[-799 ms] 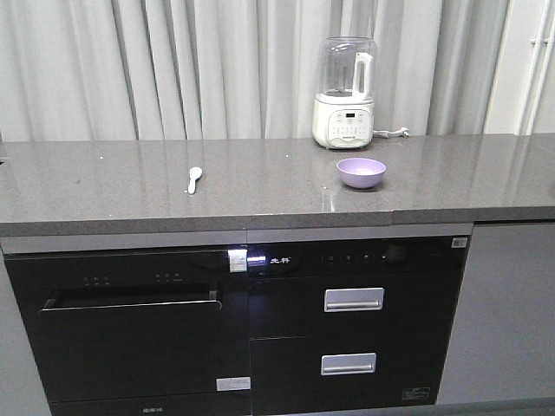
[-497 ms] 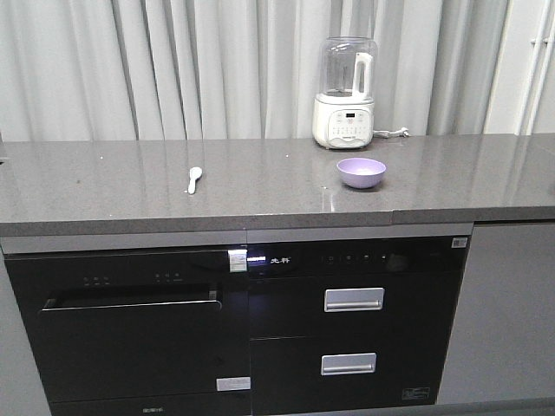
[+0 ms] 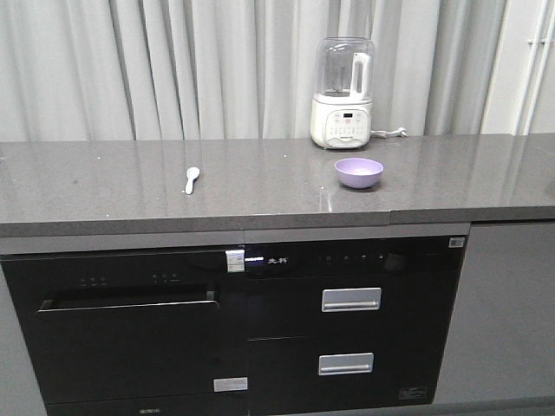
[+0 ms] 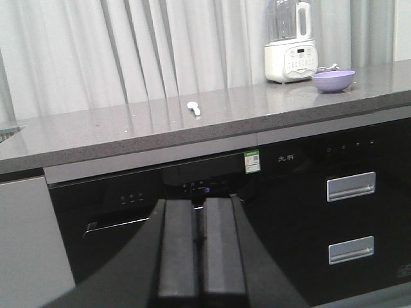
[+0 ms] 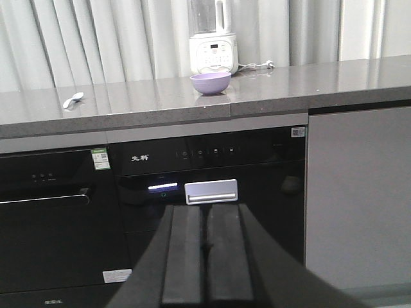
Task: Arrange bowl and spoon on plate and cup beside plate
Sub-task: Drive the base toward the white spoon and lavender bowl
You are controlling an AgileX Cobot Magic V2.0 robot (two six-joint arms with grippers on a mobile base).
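Observation:
A lavender bowl (image 3: 359,172) sits on the grey countertop (image 3: 260,186), right of centre, in front of a blender. It shows too in the left wrist view as the bowl (image 4: 332,80) and in the right wrist view as the bowl (image 5: 210,83). A small pale spoon (image 3: 192,179) lies on the counter to the left; spoon (image 4: 194,108), spoon (image 5: 73,100). The plate and the cup are out of view. My left gripper (image 4: 199,204) and right gripper (image 5: 205,210) are both shut, empty, held low in front of the cabinets, far from the objects.
A white blender (image 3: 343,93) with a clear jug stands at the back of the counter before grey curtains. Below the counter are a black dishwasher (image 3: 130,329) and black drawers with silver handles (image 3: 351,299). A grey cabinet panel (image 3: 503,312) is at the right.
The whole scene has shifted slightly left in the front view, so the camera has moved a little. The bowl and spoon lie where they were on the counter.

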